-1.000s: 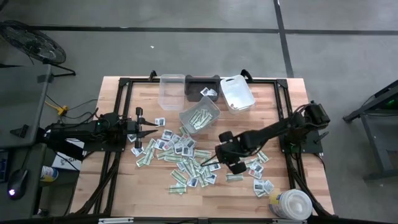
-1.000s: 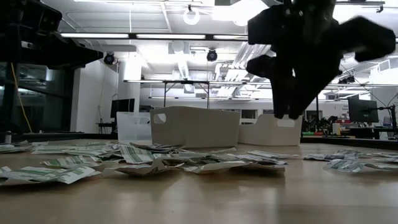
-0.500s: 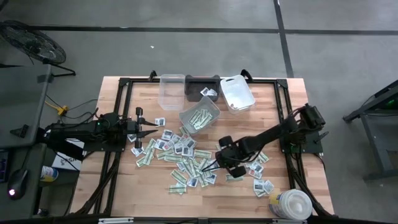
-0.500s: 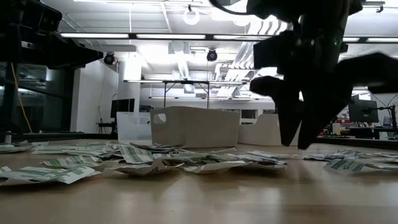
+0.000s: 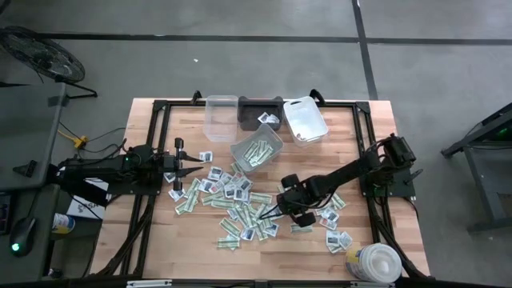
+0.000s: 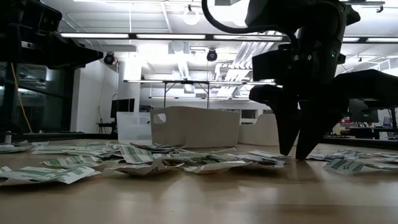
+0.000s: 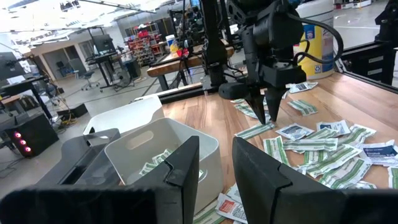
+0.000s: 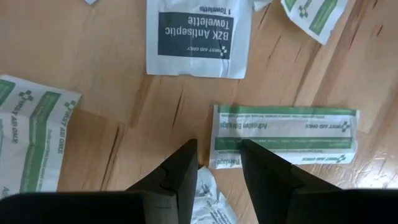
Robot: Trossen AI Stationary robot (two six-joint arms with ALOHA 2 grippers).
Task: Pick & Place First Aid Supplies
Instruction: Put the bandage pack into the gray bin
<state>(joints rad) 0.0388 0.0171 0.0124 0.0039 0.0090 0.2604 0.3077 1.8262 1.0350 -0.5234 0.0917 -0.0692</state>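
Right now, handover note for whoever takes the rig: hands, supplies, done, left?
Right hand: down at the table, fingers open with a small gap, tips at the end of a green-and-white bandage strip, nothing gripped yet.
Left hand: waiting at the pile's left edge, empty, fingers parted.
Done: some strips in the grey bin, one or more packets in the dark bin.
Left: dozens of packets loose on the table.
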